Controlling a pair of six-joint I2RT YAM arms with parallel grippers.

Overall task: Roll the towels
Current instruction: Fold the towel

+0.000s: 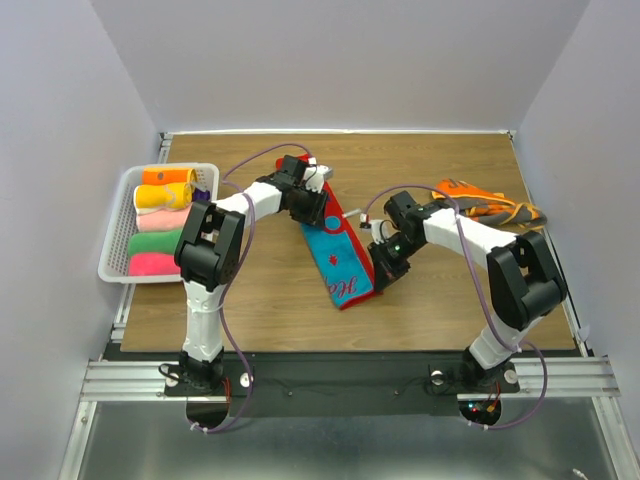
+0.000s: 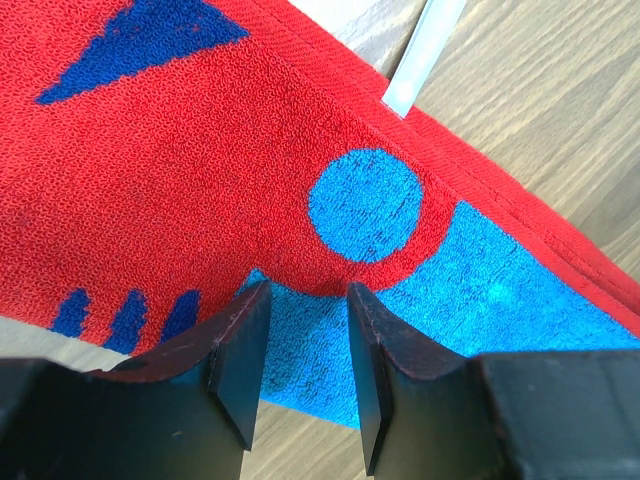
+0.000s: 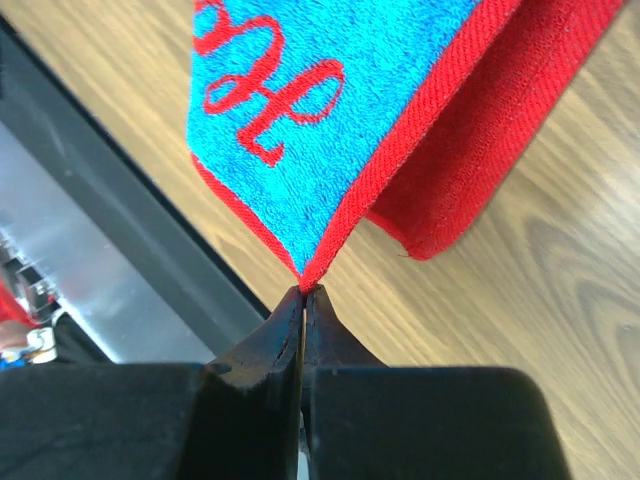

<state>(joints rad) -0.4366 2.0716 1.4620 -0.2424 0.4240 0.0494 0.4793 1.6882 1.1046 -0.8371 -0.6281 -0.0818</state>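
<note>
At the near end, the right hand is clenched on the very tip of the towel, only the red hem's point caught between its fingertips. That towel is a red and blue strip folded lengthwise, lying slantwise in the middle of the tabletop, running away from the arms. The grip looks thin: a pull or the first turn of a roll could slip the corner out. It also seems to hold only the blue upper layer, while the red lower fold lies beside it on the wood, so the layers may part and the roll start crooked. About midway along the strip the left hand is released, its fingers apart over the towel's edge near a white tag. Whether they press on the cloth I cannot tell. If they do not, the far end is free and the whole strip may drag toward the right hand instead of curling. Farther left, well apart, a white basket holds finished rolls in orange, yellow, pink and green. At the far right a heap of orange and grey cloth waits, close behind the right arm's forearm, where a wide swing could catch it.
</note>
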